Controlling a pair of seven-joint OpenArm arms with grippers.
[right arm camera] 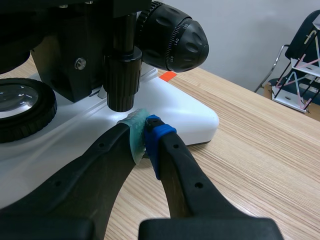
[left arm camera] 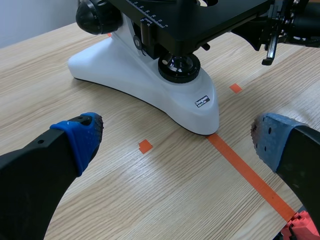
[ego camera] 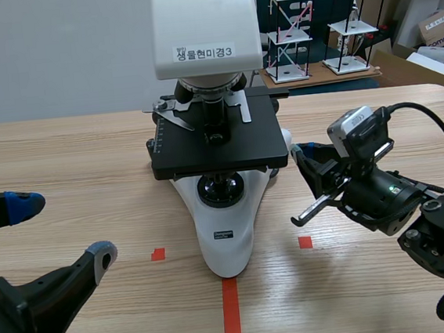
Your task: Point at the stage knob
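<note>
Two fingers of your right gripper (right arm camera: 145,135) are pressing pad to pad on nothing, tips sitting just under the stage knob (right arm camera: 121,75), the ribbed black stem hanging on the microscope (ego camera: 225,237) beside the big focus knob (right arm camera: 175,37). Whether they are touching it, you cannot tell. Your right arm (ego camera: 415,211) is sitting low at the microscope's right side. Your left gripper (left arm camera: 177,137) is hovering over the table (ego camera: 63,150) before the microscope, fingers spread wide.
</note>
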